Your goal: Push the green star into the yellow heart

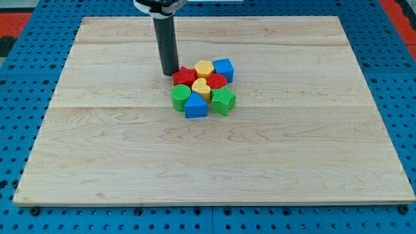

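Observation:
The green star (223, 101) sits at the lower right of a tight cluster of blocks near the middle of the wooden board (130, 162). The yellow heart (201, 88) lies in the middle of the cluster, touching the star's upper left side. My tip (170, 73) stands at the cluster's upper left, just left of the red star (184, 77) and touching or nearly touching it. The rod rises straight up to the view's top.
The cluster also holds a yellow hexagon (204, 67), a blue cube (223, 69), a red cylinder (216, 81), a green cylinder (180, 97) and a blue triangle (195, 106). Blue perforated table surrounds the board.

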